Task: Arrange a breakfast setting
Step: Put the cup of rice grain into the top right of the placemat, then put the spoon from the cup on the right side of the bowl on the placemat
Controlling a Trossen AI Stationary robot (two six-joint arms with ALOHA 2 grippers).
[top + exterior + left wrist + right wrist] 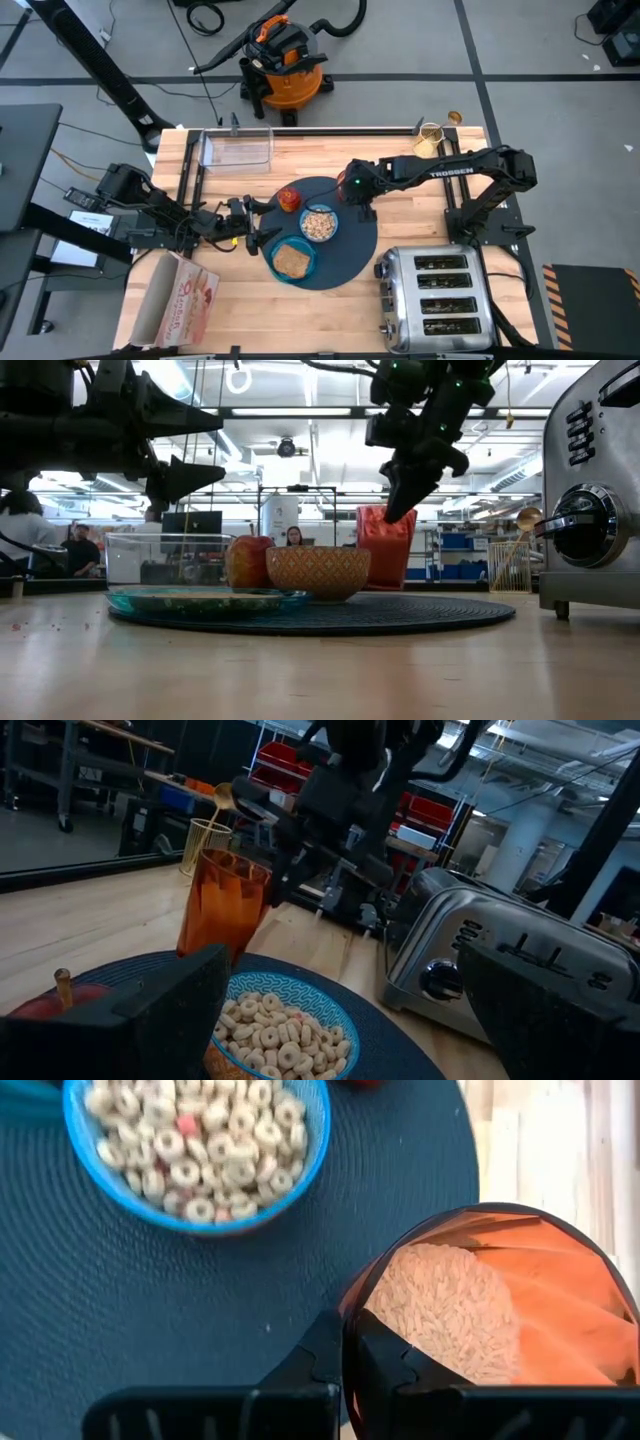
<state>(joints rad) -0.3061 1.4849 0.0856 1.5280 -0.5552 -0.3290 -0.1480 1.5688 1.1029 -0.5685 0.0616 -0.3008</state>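
A pale wooden worktop (420, 185) carries a round dark mat (345, 250). On the mat, the blue bowl (319, 224) of cereal sits at the centre, with a red fruit (289, 199) just beside it, a teal plate (293, 261) with toast (291, 261) near it, and an orange cup (385, 548) behind it. The right tool (345, 1365) is clamped on the cup's rim. The left tool (247, 222), beside the plate off the mat, has its fingers spread and empty.

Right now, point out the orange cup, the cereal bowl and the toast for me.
orange cup (560, 1295): right wrist view, on its inner wall.
cereal bowl (319, 224): high view, on the cereal in its middle.
toast (291, 261): high view, centre of the slice.
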